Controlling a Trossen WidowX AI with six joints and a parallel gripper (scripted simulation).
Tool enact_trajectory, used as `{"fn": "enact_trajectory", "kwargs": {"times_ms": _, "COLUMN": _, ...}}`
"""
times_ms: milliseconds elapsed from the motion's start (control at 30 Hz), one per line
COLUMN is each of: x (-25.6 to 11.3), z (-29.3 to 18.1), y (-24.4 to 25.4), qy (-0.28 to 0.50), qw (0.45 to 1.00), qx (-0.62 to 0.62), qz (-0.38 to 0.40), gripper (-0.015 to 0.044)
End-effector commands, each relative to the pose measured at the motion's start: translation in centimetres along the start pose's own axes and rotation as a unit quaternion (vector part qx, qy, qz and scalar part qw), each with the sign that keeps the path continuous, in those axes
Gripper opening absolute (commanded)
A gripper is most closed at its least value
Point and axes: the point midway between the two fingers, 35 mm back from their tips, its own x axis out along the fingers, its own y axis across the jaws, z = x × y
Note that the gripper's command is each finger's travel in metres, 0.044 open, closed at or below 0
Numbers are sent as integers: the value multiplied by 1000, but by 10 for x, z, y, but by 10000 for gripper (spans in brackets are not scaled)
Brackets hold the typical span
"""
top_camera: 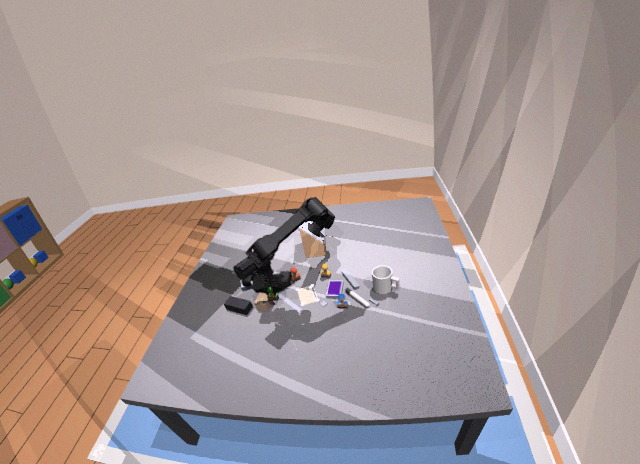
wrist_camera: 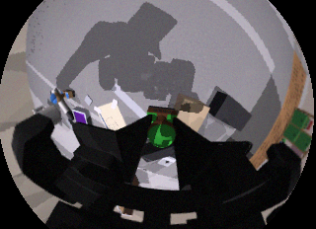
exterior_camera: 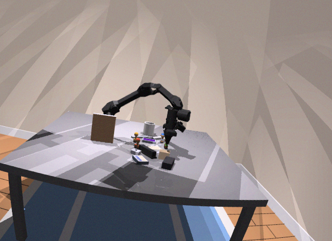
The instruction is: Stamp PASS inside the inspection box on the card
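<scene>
My gripper (exterior_camera: 166,143) (wrist_camera: 162,118) is shut on the green-knobbed stamp (top_camera: 272,294) (exterior_camera: 166,146) (wrist_camera: 161,135), with its brown base pointing down. The stamp is low over the table, beside a tan block; any gap beneath it is too small to tell. The cream card (top_camera: 307,296) (wrist_camera: 110,114) lies to one side of the stamp, with faint lines on it; no print can be made out. The purple ink pad (top_camera: 334,288) (exterior_camera: 149,139) (wrist_camera: 80,117) lies beyond the card. Lettering on the stamp cannot be read.
Red (top_camera: 294,273), yellow (top_camera: 325,269) and blue (top_camera: 341,300) stamps stand around the card and pad. A tan block (exterior_camera: 164,154) (wrist_camera: 195,117) and black box (top_camera: 238,305) (exterior_camera: 168,163) are near the gripper. A mug (top_camera: 382,280), marker (top_camera: 357,298) and upright board (exterior_camera: 103,128) stand or lie farther off.
</scene>
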Motion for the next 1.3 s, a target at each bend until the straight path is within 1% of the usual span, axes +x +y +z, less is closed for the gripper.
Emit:
{"fn": "enact_trajectory", "kwargs": {"times_ms": 0, "x": -4, "z": 1, "y": -1, "qy": -1, "qw": 1000, "qx": -4, "qz": -4, "gripper": 0}}
{"fn": "enact_trajectory", "kwargs": {"times_ms": 1033, "x": -19, "z": 0, "y": -1, "qy": -1, "qw": 1000, "qx": -4, "qz": -6, "gripper": 0}}
{"fn": "enact_trajectory", "kwargs": {"times_ms": 1267, "x": -24, "z": 0, "y": 29, "qy": -1, "qw": 1000, "qx": -3, "qz": -8, "gripper": 0}}
